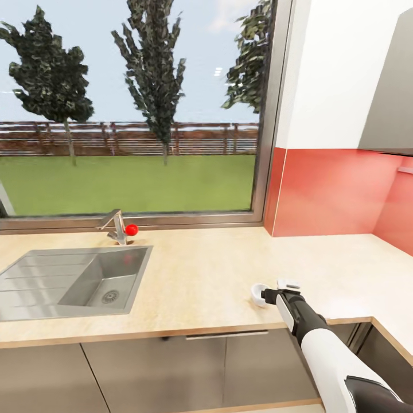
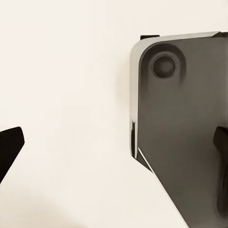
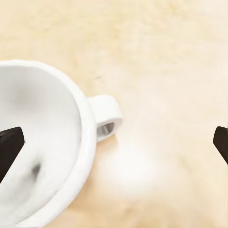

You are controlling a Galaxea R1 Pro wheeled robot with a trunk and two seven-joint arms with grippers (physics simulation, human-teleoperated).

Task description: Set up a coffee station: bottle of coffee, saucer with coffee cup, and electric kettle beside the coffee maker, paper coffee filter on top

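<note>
Fingers (image 3: 10,147) of the right hand (image 1: 269,296) are standing wide apart over the coffee cup (image 3: 45,147), which is sitting upright on the table (image 1: 201,275) near its front edge, right of the sink (image 1: 74,281). Left hand (image 2: 114,156) is hanging wide open, gripping nothing, beside a grey panel (image 2: 185,128).

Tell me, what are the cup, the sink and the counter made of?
The cup looks like glazed white ceramic: smooth, thick rim, soft shine. The sink looks like brushed steel: grey with dull reflections and a ribbed drainboard. The counter looks like pale wood or laminate, matte and faintly mottled; a render leaves that open.
</note>
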